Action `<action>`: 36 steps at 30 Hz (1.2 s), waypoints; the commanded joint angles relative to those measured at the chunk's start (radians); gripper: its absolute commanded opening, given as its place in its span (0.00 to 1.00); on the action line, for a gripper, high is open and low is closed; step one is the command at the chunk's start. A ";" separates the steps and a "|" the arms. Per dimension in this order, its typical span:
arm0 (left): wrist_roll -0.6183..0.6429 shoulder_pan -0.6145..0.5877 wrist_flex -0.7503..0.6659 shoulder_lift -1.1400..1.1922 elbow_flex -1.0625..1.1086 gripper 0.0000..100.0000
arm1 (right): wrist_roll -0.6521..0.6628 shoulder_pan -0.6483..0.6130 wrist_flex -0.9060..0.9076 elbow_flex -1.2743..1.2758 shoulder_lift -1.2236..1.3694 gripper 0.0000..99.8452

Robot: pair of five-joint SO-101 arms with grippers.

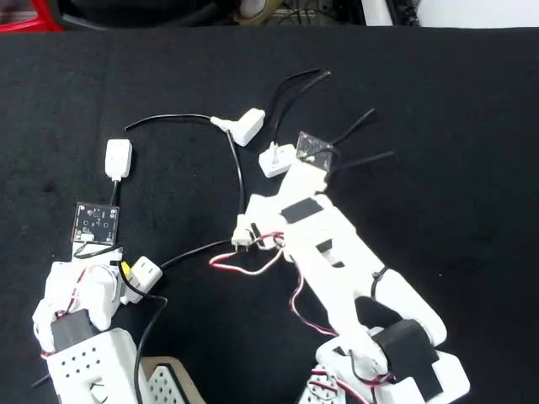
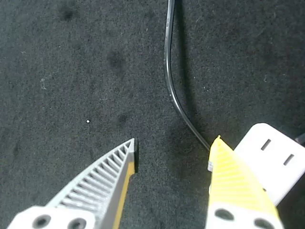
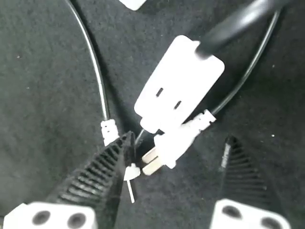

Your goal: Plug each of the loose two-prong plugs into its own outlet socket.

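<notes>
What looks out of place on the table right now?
Nothing spilled or broken. One oddity: a loose plug lies askew against an outlet socket, prongs pointing away from the slots, inside the open right gripper.

Robotics lab bench; table draped in black cloth [image 1: 438, 101]; two white plastic arms, left arm [image 1: 80, 311] and right arm [image 1: 337, 252], with servo wires [image 1: 253, 265] exposed (red and white, looped loose); bare circuit board [image 1: 95, 222] mounted on the left arm's wrist; outlet socket [image 1: 145, 273] lying loose beside it; cable tangle [image 1: 295, 10] beyond the far edge.
</notes>
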 commanded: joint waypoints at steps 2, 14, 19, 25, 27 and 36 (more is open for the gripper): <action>-0.012 0.008 -0.014 0.002 -0.002 0.25 | -0.077 -0.009 -0.097 0.082 -0.004 0.29; -0.012 0.012 -0.014 0.002 -0.001 0.25 | -0.094 0.005 -0.135 0.117 -0.004 0.02; -0.012 0.012 -0.014 0.002 -0.001 0.25 | -0.091 0.055 -0.133 0.108 0.041 0.09; -0.012 0.013 -0.014 0.002 -0.001 0.25 | -0.091 0.061 -0.129 0.059 0.168 0.30; -0.012 0.013 -0.014 0.002 -0.001 0.25 | -0.091 0.061 -0.115 0.028 0.193 0.27; -0.014 0.013 -0.014 0.002 -0.001 0.25 | -0.089 0.064 0.028 -0.047 0.214 0.04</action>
